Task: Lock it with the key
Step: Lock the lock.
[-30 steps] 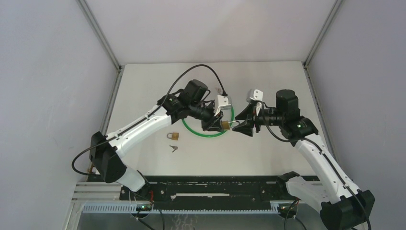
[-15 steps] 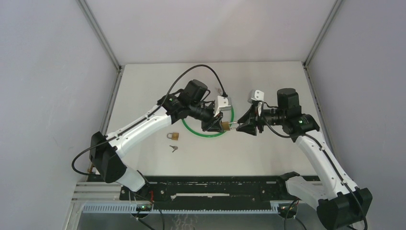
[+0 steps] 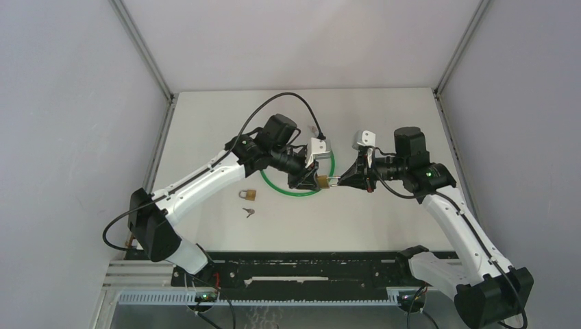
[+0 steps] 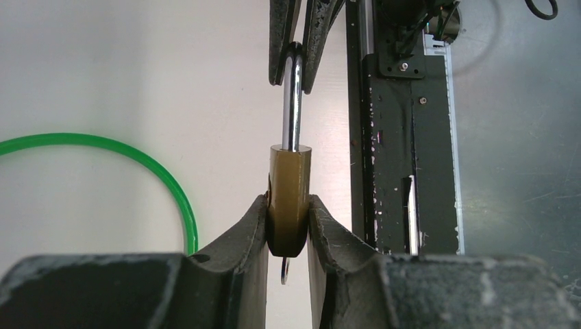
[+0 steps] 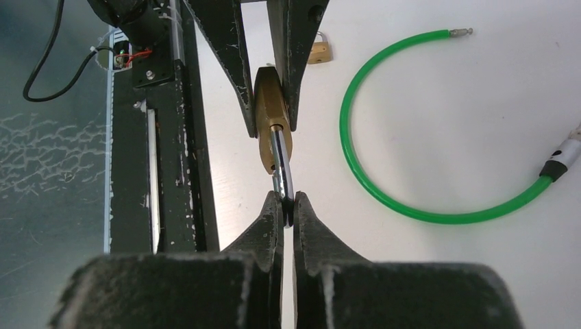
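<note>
Nearest our bases, a small key (image 3: pixel 248 212) lies loose on the tabletop (image 3: pixel 384 219). Just beyond it sits a spare padlock (image 3: pixel 248 195). Both are well apart from either arm.

Farther out, the held padlock (image 4: pixel 288 188) hangs in the air between the two arms. The left tool (image 4: pixel 288 205) is narrowed on its brass body, one finger pressed to each flat face. A sliver of metal (image 4: pixel 284 274) shows below the body; we cannot tell whether it is a key or a ring.

The change is on the far end of the lock. A second ago the right tool (image 5: pixel 288 204) stood open around the steel shackle (image 5: pixel 281 171); now its jaws have clamped shut on the tip of that loop. Both ends of the lock are therefore pinned, and we judge that the arms can now push shackle and body together or brace them for a turn. We cannot tell whether the shackle is already seated.

Under and beyond the lock, the green cable (image 5: pixel 425 218) curls on the tabletop, touched by neither arm
</note>
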`<state>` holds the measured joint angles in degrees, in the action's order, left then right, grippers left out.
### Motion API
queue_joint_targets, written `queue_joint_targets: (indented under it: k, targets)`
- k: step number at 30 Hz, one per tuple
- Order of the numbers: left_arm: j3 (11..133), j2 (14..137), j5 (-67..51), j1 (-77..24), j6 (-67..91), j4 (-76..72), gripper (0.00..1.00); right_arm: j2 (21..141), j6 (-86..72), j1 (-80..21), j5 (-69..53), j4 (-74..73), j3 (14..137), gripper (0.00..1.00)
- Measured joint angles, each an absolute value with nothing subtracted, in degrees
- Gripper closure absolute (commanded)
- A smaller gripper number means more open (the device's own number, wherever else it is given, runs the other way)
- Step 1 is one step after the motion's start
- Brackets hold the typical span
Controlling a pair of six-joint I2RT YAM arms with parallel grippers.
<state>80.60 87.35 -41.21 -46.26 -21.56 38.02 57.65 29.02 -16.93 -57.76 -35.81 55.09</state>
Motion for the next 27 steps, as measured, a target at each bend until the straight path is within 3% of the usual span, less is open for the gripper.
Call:
queue_joint_targets:
  k: [27]
  targets:
    - [80.79,87.85,-45.43,-45.58,-21.06,39.81,1.0,54.78,21.58,-20.21,-54.35,-31.51,53.76,1.0]
